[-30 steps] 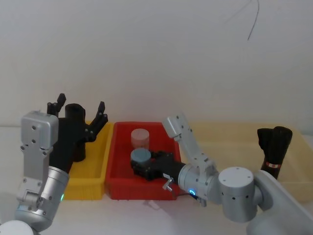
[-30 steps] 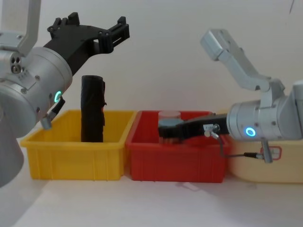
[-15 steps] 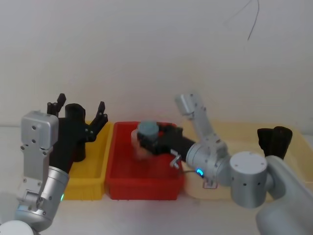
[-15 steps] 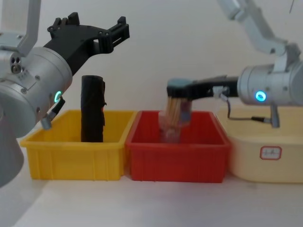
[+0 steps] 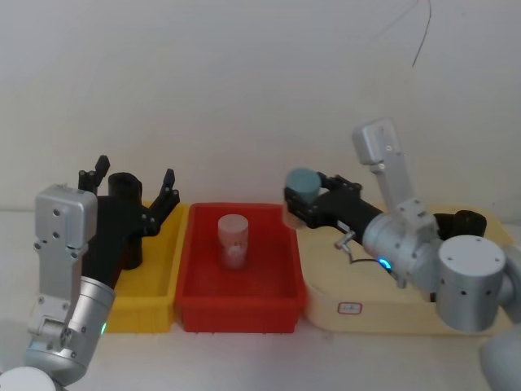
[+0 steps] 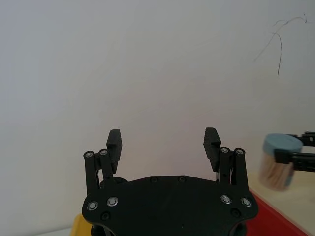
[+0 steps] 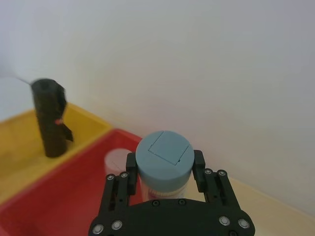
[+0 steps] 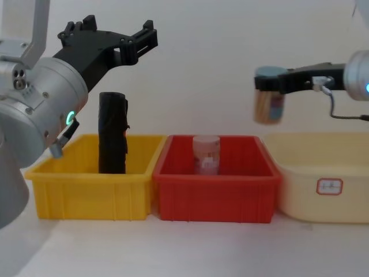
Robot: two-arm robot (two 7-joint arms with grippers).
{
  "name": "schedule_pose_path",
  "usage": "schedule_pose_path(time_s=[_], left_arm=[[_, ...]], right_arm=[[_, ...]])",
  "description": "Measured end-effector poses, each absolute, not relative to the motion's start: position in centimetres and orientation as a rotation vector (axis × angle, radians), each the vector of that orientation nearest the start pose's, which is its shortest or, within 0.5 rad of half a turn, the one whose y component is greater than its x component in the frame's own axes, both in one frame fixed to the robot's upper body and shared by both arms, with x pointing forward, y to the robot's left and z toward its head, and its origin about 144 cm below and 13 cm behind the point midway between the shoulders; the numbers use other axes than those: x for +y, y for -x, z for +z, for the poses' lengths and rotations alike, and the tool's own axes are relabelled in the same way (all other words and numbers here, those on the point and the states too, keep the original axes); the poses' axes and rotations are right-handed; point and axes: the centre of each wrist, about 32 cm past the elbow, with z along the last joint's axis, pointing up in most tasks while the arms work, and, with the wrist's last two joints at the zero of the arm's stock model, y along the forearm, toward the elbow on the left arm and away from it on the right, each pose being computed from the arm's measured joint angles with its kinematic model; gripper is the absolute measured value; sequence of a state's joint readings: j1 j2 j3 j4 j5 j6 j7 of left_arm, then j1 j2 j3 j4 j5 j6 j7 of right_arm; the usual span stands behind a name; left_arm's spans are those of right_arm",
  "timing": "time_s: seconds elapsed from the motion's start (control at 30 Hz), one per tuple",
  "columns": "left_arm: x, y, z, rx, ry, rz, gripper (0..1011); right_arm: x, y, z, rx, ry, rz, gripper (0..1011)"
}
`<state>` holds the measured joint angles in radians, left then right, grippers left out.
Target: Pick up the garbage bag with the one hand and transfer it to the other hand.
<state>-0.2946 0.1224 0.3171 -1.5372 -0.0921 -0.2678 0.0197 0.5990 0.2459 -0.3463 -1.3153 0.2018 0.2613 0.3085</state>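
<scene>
White wall stands behind everything. From the head, the garbage bag [image 5: 124, 218] stands upright in the yellow bin [image 5: 151, 295], and the left gripper [image 5: 130, 184] hovers at its 12 o'clock, jaws wide open and empty. From the chest, the right gripper [image 8: 266, 81] holds a jar [image 8: 268, 103] clamped by its blue lid, above the cream tub [image 8: 323, 182], at 3 o'clock of the red bin [image 8: 216, 193]. I judge the left gripper should come straight down around the roll and close near the red band.
</scene>
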Motion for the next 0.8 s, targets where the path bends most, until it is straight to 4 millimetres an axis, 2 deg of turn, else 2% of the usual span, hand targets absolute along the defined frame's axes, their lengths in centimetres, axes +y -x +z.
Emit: schedule_pose_path(time_s=[0.13,0.5,0.57,0.77,0.8], left_arm=[[16.3,-52.1,122.8,-0.396,0.343,1.243,1001],[16.3,-52.1,122.8,-0.396,0.343,1.243,1001],[16.3,-52.1,122.8,-0.396,0.343,1.243,1001],[16.3,-52.1,122.8,-0.396,0.343,1.243,1001],[16.3,-52.1,122.8,-0.396,0.343,1.243,1001]], right_arm=[[-23.0,-59.5,127.7,-0.122,0.19,-1.075,646],[-25.1,-58.7,126.3,-0.094,0.274,-1.124,652],[-25.5,-58.5,126.0,-0.089,0.292,-1.137,737],[-26.1,-58.1,125.6,-0.089,0.311,-1.156,876],[-26.2,-58.0,125.6,-0.09,0.313,-1.161,932]])
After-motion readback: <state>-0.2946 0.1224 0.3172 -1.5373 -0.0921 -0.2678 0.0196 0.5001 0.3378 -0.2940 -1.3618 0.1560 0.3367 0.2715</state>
